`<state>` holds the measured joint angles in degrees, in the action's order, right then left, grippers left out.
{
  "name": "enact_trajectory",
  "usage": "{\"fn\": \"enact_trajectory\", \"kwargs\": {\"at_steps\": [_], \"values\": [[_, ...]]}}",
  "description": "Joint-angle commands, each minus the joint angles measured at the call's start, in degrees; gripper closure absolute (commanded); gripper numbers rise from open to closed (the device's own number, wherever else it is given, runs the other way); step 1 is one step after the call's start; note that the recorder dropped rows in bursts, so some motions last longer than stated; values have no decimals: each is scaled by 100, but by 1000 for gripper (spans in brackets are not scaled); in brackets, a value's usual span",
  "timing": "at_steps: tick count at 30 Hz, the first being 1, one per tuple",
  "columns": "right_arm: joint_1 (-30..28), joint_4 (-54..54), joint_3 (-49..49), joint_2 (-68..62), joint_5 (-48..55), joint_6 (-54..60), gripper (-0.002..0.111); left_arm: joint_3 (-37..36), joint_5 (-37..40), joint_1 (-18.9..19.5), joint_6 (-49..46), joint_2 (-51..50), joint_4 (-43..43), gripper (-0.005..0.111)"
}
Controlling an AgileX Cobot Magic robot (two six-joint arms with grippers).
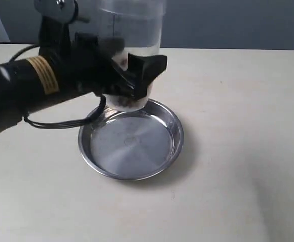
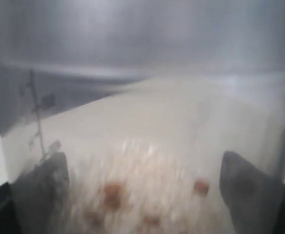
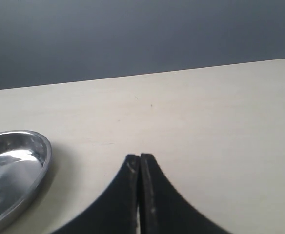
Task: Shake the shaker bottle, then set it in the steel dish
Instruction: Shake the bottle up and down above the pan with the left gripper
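The frosted shaker bottle hangs above the far rim of the steel dish, blurred by motion, with its top cut off by the frame edge. My left gripper is shut on its lower body. In the left wrist view the bottle fills the frame, brownish granules smeared between the two dark fingertips. My right gripper is shut and empty, low over the table beside the dish; it is out of the exterior view.
A black cable from the left arm droops in a loop in the air beneath it. The pale table stretches right and forward of the dish. A grey wall stands behind the table's far edge.
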<state>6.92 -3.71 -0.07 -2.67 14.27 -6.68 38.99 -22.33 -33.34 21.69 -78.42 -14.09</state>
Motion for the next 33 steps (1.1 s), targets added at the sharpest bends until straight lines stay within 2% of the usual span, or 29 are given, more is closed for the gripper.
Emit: {"fn": "enact_trajectory", "kwargs": {"at_steps": [1,4,6,9,11,13,15,17,20,22,25,28,30,33], "values": [[-16,15,7,-30,-76,0,109,-528,101,81,-88,-933,307,106],[-16,15,7,-30,-76,0,109,-198,-565,28,-74,-369,166,106],[-16,15,7,-30,-76,0,109,163,-283,20,-207,45,166,106],[-16,15,7,-30,-76,0,109,-224,293,20,-410,-538,248,106],[-16,15,7,-30,-76,0,109,-458,187,91,-319,-1092,659,106],[-16,15,7,-30,-76,0,109,-344,-162,67,38,-953,415,106],[-16,15,7,-30,-76,0,109,21,-529,39,266,-378,-251,106],[-16,15,7,-30,-76,0,109,297,-154,39,180,-80,-298,106],[-16,15,7,-30,-76,0,109,-108,541,13,167,-543,-284,106],[-16,15,7,-30,-76,0,109,-350,292,35,167,-835,-256,106],[-16,15,7,-30,-76,0,109,4,-277,76,167,-279,-297,106],[-16,15,7,-30,-76,0,109,276,-4,39,167,189,-406,106],[-16,15,7,-30,-76,0,109,-42,467,29,-64,-106,-448,106],[-16,15,7,-30,-76,0,109,-355,201,188,-46,-656,-49,106]]}}
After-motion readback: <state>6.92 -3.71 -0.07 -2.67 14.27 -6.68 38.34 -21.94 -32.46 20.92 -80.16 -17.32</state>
